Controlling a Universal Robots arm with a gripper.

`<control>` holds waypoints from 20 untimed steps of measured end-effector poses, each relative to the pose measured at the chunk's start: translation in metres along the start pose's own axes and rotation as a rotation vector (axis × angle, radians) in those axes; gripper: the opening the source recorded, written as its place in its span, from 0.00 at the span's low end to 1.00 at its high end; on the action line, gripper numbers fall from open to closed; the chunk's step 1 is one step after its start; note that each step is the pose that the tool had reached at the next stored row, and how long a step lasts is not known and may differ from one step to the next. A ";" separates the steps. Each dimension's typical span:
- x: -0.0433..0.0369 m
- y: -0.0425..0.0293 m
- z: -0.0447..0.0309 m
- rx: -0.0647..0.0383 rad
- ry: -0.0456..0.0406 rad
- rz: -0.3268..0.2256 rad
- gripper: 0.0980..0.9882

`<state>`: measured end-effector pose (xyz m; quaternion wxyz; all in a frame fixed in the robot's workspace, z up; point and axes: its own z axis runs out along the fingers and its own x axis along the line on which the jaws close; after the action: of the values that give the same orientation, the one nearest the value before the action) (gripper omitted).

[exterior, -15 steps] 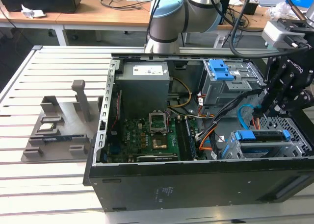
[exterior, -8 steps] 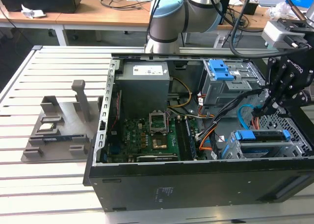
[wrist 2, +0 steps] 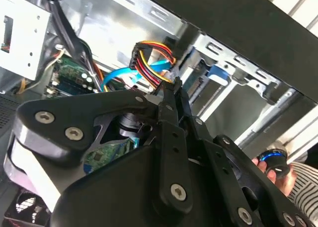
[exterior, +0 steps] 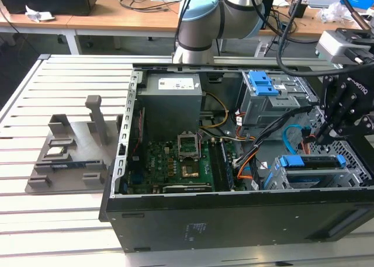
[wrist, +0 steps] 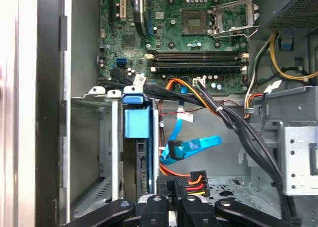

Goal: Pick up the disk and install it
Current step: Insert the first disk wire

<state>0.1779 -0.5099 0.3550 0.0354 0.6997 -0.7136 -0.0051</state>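
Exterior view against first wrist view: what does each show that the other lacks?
Exterior alone: the arm's elbow, the grey fixture on the slatted table and the upper cage's blue latch. First wrist alone: memory slots close up. Both: the motherboard, the blue data cable and the blue-framed disk in the lower cage.

An open black computer case (exterior: 193, 223) lies on a white slatted table (exterior: 52, 220), its green motherboard (exterior: 169, 165) exposed beside a grey power supply (exterior: 172, 100). A grey plastic holder (exterior: 70, 156) sits near the table's edge at the exterior view's left, apart from the case
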 end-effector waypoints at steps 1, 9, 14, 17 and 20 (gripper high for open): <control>0.0032 -0.0001 0.0002 0.000 0.0048 0.000 0.08; 0.0139 -0.0009 0.0093 0.001 0.0290 0.002 0.08; 0.0123 -0.0021 0.0118 0.001 0.0288 0.002 0.08; 0.0117 -0.0022 0.0130 0.001 0.0291 0.002 0.08; 0.0117 -0.0028 0.0142 0.001 0.0291 0.002 0.08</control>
<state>0.1797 -0.5222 0.3411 0.0455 0.6991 -0.7136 0.0053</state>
